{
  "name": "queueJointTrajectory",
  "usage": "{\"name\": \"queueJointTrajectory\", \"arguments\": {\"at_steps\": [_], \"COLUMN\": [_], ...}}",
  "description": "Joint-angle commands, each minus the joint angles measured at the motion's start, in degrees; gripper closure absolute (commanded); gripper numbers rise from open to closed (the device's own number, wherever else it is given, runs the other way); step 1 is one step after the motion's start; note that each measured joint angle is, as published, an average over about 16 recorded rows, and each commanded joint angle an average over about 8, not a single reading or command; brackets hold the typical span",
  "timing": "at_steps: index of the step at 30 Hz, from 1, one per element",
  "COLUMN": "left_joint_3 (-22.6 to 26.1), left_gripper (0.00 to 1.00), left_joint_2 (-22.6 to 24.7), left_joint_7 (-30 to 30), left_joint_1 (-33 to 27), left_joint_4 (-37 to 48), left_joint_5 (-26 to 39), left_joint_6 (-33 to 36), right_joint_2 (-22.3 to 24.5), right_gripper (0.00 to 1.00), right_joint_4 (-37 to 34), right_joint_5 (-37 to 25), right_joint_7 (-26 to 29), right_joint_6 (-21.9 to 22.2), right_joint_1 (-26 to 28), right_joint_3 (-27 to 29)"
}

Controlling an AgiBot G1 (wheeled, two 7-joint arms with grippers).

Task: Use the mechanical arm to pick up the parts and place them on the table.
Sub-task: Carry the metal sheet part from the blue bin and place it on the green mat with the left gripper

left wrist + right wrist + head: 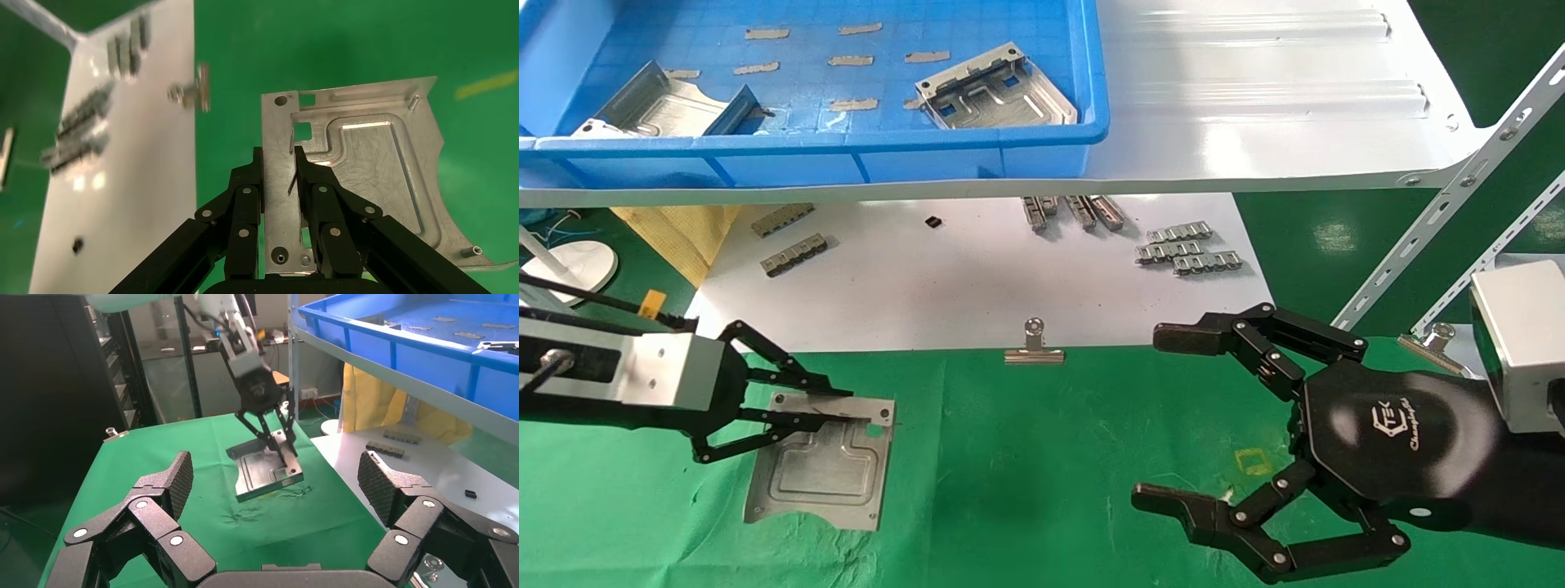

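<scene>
My left gripper (pixel 854 407) is shut on the folded rim of a silver stamped plate (pixel 821 469), at the left of the green table (pixel 1026 457). In the right wrist view the plate (pixel 266 468) hangs tilted just above the cloth under the left gripper (pixel 269 425). The left wrist view shows my fingers (pixel 280 153) clamped on the strip beside the plate's square cutouts (pixel 367 171). Two more plates (pixel 997 90) (pixel 658 106) lie in the blue bin (pixel 846 143). My right gripper (pixel 1156 416) is open and empty over the right of the table, its pads (pixel 177 478) spread wide.
The blue bin stands on a glossy white shelf (pixel 1254 98) above the table's far edge. A white sheet (pixel 968 269) beneath carries small linked grey strips (pixel 1185 249). A binder clip (pixel 1034 347) grips the cloth's far edge. Slotted shelf braces (pixel 1442 204) stand at the right.
</scene>
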Motion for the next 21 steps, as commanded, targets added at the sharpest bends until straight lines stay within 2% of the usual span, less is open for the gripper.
{"name": "queueJointTrajectory", "arguments": {"at_steps": [1,11,19,21], "left_joint_3": [1.0,3.3,4.4,4.5], "left_gripper": [1.0,0.99,0.02,0.0], "left_joint_2": [0.3,2.9,4.7,5.2], "left_joint_7": [3.2,9.9,14.4,15.4], "left_joint_1": [0.5,1.6,2.0,1.9], "left_joint_4": [2.1,11.5,17.2,18.4], "left_joint_5": [0.7,2.7,3.8,3.9], "left_joint_6": [-0.3,-1.7,-1.2,-1.2], "right_joint_2": [0.0,0.0,0.0,0.0], "right_gripper": [0.0,0.0,0.0,0.0], "right_joint_4": [0.0,0.0,0.0,0.0], "right_joint_5": [0.0,0.0,0.0,0.0], "right_joint_7": [0.0,0.0,0.0,0.0], "right_joint_6": [0.0,0.0,0.0,0.0], "right_joint_1": [0.0,0.0,0.0,0.0], "right_joint_3": [0.0,0.0,0.0,0.0]}}
